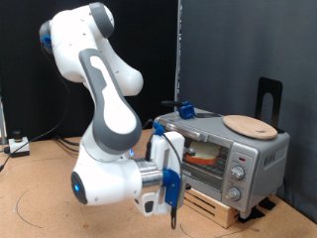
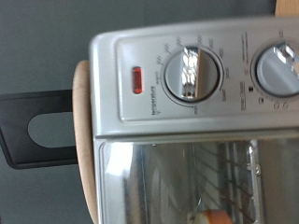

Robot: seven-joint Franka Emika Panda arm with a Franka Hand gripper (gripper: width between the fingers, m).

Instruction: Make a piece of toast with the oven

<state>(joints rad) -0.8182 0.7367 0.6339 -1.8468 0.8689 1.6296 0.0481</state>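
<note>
In the exterior view the end effector (image 1: pixel 170 210) hangs just in front of the oven (image 1: pixel 223 154), low by its glass door; its fingers are spread, and the piece of toast (image 1: pixel 201 155) sits inside on the rack behind the closed door. The inspector judges that the step in hand concerns the knob panel, and that doing it well means squaring up on one knob before turning. The wrist view alone shows the temperature knob (image 2: pixel 190 73), the red indicator (image 2: pixel 136 80) and the wooden plate (image 2: pixel 85 140) edge, but no fingers.
</note>
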